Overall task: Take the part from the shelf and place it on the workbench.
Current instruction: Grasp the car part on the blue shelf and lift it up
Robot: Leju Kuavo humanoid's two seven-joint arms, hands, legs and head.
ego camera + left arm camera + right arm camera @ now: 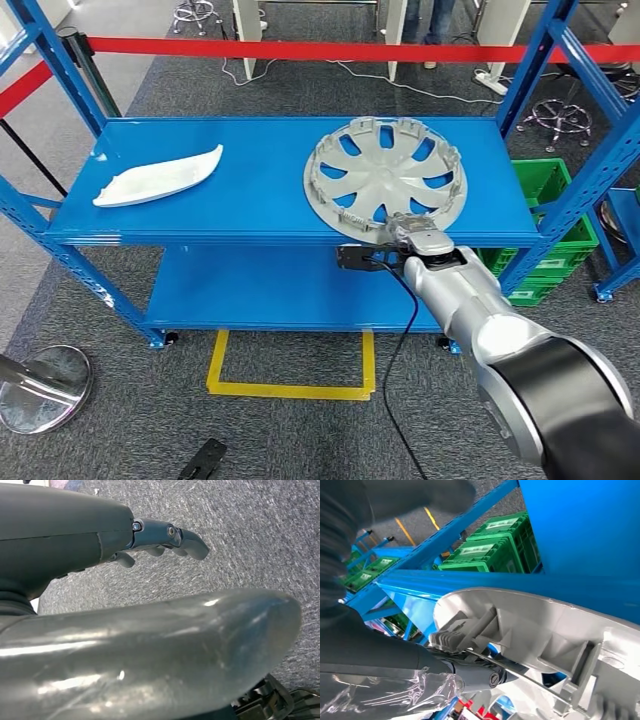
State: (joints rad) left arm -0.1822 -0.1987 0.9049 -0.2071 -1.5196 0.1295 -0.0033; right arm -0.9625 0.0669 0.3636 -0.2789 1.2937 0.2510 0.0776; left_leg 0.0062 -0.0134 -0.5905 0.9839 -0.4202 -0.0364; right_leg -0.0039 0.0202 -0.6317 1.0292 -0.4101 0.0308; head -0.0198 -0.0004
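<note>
At the blue metal shelf's [249, 200] front edge, the right hand [407, 238] grips the round silver plastic hubcap's [385, 180] rim; lifting clear comes next.

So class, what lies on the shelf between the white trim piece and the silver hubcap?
Nothing: bare blue shelf separates the white trim piece from the hubcap, seen in head view.
</note>
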